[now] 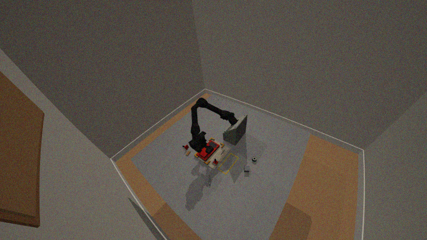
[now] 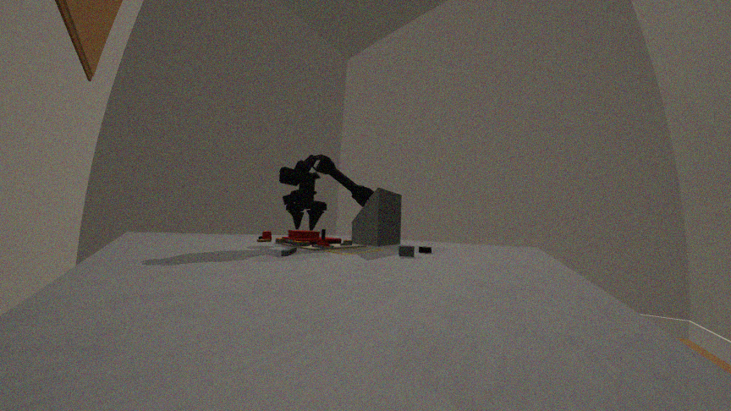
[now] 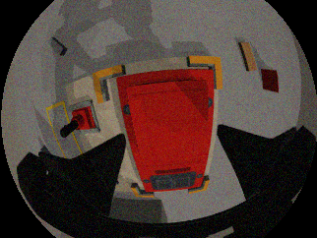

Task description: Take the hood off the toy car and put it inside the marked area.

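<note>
The toy car (image 1: pixel 216 146) (image 2: pixel 332 240) (image 3: pixel 148 76) is red and sits on a pale board between yellow corner brackets. Its hood (image 1: pixel 204 155) (image 2: pixel 303 234) (image 3: pixel 167 120) is a raised red panel, still on the car; a dark grille-like panel is part of the car, at its front end. My gripper (image 2: pixel 305 228) (image 3: pixel 171 134) is open and empty. Its fingertips are just above the hood, one at each side of it in the wrist view. The marked area (image 1: pixel 232 165) (image 3: pixel 56 104) is a yellow outline beside the board, with nothing seen inside it. The arm partly hides the car in the top view.
A red block (image 1: pixel 215 162) (image 3: pixel 84 117) with a black knob stands between car and outline. An orange block (image 1: pixel 188 153) (image 3: pixel 247 55) and a dark red piece (image 1: pixel 186 147) (image 2: pixel 266 235) (image 3: pixel 270 80) lie on the other side. A grey block (image 1: pixel 246 169) (image 2: pixel 406 250) lies beyond the outline.
</note>
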Action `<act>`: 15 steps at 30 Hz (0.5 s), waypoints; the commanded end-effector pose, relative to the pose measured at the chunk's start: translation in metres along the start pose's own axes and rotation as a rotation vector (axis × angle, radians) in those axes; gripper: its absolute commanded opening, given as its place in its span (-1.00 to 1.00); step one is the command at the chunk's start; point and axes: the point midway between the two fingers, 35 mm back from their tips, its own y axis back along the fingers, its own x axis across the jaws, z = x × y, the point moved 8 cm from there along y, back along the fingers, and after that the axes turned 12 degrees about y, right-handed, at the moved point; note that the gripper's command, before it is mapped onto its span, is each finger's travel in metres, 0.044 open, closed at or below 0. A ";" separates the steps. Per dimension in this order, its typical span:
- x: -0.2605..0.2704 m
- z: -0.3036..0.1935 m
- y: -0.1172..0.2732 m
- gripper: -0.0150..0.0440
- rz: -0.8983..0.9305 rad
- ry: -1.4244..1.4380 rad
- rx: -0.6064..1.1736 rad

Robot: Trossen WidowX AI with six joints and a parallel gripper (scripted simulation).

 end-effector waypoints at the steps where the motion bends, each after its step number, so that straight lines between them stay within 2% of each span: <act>1: 0.001 -0.002 -0.002 1.00 -0.004 0.011 0.005; 15: 0.001 -0.002 -0.009 1.00 -0.004 0.011 0.005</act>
